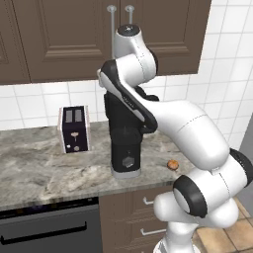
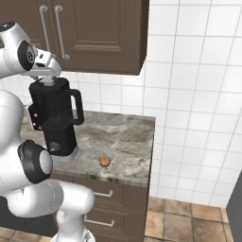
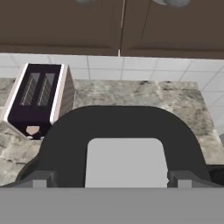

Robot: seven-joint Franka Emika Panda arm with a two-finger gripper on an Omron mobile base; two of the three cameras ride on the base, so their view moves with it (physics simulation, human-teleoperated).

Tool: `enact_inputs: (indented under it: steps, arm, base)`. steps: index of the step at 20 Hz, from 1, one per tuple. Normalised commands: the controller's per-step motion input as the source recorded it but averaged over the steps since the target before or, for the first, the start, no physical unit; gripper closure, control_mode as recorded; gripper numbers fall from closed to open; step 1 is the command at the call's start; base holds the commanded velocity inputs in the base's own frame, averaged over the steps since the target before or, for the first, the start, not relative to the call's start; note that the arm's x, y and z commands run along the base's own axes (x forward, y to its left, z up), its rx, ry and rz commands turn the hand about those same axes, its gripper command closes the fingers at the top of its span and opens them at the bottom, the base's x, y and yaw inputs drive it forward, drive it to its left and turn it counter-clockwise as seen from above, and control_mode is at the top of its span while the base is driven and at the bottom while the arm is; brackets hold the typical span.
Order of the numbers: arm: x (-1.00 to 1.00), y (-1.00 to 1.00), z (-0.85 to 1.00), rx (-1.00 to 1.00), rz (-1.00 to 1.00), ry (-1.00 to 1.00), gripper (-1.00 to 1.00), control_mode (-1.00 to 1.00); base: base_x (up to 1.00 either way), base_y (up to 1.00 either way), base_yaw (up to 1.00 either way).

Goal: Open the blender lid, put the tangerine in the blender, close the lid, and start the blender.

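Observation:
The blender (image 2: 56,116) stands on the counter, a tall black jug with a side handle (image 2: 77,108) over a black base with a front knob (image 1: 127,161). My arm hides most of the jug in the left base view. The blender lid (image 3: 65,140) is on the jug, black with a grey square cap (image 3: 124,162). My gripper (image 3: 111,180) hangs open just above the lid, one fingertip on each side of the cap, holding nothing. From the right base view the gripper (image 2: 47,75) sits at the jug's top. The tangerine (image 2: 105,161) lies on the counter right of the blender base, also seen as the tangerine (image 1: 172,164).
A silver-and-dark two-slot toaster (image 1: 74,129) stands left of the blender, toaster (image 3: 39,98). Brown wall cabinets (image 2: 94,33) hang close above the hand. The counter ends at a tiled wall (image 2: 189,118) on the right. Drawers (image 2: 101,194) sit below.

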Motion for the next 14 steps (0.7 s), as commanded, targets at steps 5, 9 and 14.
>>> enact_inputs:
  steps: [5, 9, 14]
  arm:
    - [0.0, -0.13, 0.0, 0.01, 0.0, 0.0, -1.0, -1.0]
    - [0.0, -0.22, 0.0, 0.0, 0.0, 0.0, -1.0, -1.0]
    - [0.14, -0.09, 0.0, 0.0, 0.0, 0.0, -1.0, -1.0]
  base:
    - [0.0, 0.0, 0.0]
    - [0.0, 0.0, 0.0]
    - [0.0, 0.0, 0.0]
